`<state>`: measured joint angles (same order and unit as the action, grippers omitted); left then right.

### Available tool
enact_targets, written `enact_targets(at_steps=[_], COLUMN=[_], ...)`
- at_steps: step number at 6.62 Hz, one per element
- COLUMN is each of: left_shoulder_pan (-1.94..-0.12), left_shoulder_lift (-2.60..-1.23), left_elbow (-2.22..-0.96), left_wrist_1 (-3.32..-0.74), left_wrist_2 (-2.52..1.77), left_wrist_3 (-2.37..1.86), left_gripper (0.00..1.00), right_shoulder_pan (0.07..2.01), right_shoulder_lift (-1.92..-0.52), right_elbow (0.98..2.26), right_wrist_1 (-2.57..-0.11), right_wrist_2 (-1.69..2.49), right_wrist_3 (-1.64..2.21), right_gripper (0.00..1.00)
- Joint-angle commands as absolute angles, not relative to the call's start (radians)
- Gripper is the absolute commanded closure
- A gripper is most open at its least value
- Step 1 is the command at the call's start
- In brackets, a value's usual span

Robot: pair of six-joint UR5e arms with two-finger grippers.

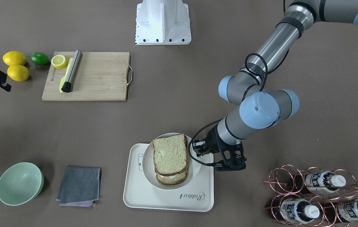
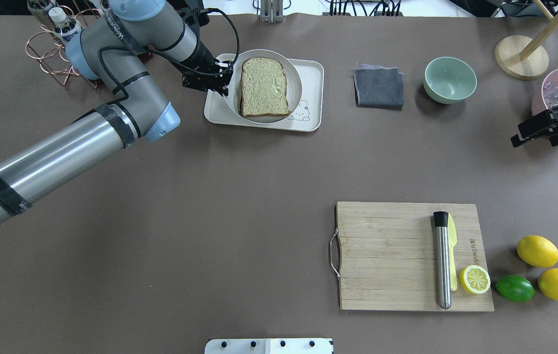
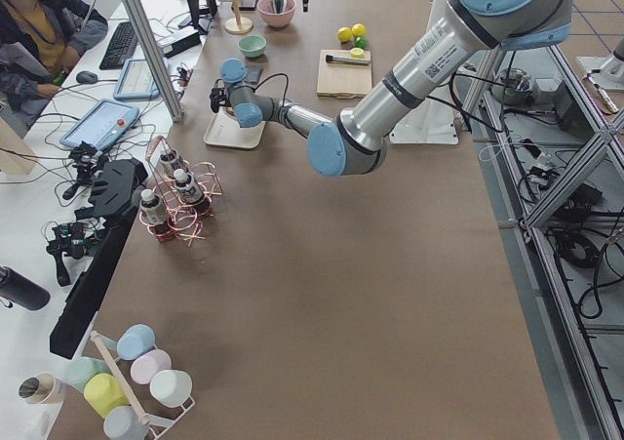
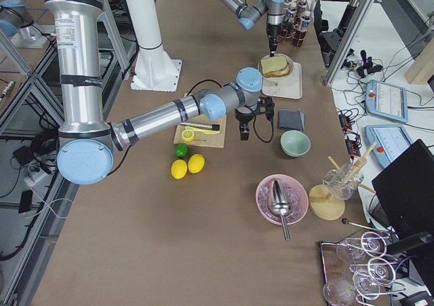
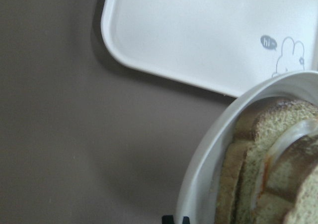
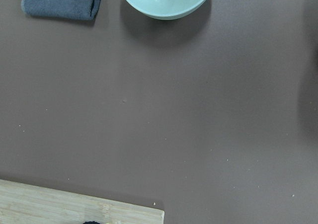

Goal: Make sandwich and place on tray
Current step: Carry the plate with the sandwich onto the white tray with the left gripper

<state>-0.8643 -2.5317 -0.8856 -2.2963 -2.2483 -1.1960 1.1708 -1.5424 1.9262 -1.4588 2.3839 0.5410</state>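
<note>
The sandwich (image 1: 170,154), brown bread slices with a white egg edge showing between them, lies on a round white plate (image 1: 147,157). The plate is held above the cream tray (image 1: 153,195) with "Rabbit" lettering. In the overhead view the sandwich (image 2: 264,86), plate (image 2: 296,83) and tray (image 2: 310,73) sit at the top centre. My left gripper (image 2: 224,81) is at the plate's left rim, its fingertips close together on it. The left wrist view shows the rim (image 5: 208,154) and bread (image 5: 268,174). My right gripper (image 2: 515,137) hovers open and empty at the far right.
A wooden cutting board (image 2: 392,255) holds a steel rod, a yellow knife and a half lemon. Two lemons and a lime (image 2: 514,288) lie beside it. A green bowl (image 2: 450,78) and grey cloth (image 2: 378,87) sit right of the tray. A copper bottle rack (image 1: 317,195) stands near the left arm.
</note>
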Motion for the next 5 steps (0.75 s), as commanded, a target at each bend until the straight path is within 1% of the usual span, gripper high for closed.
enact_targets(at_steps=[1,2,5], left_shoulder_pan=[-0.873,-0.873,-0.856], left_shoulder_lift=[-2.609,-2.617,-2.626], left_elbow=[-0.723,-0.688,-0.675], left_wrist_1=[-2.348,-2.371,-2.376], left_wrist_2=[-2.241,-2.227,-2.179], left_wrist_3=[-1.164,-1.164,-1.167], left_gripper=[1.0,1.0,1.0], right_shoulder_pan=[1.177,1.175,1.175], right_shoulder_lift=[-1.542,-1.539,-1.542], right_elbow=[1.924,1.921,1.924], right_wrist_1=[-1.46,-1.46,-1.462], right_wrist_2=[2.384,2.385,2.385], right_wrist_3=[0.54,0.54,0.541], right_gripper=[0.0,0.0,0.0])
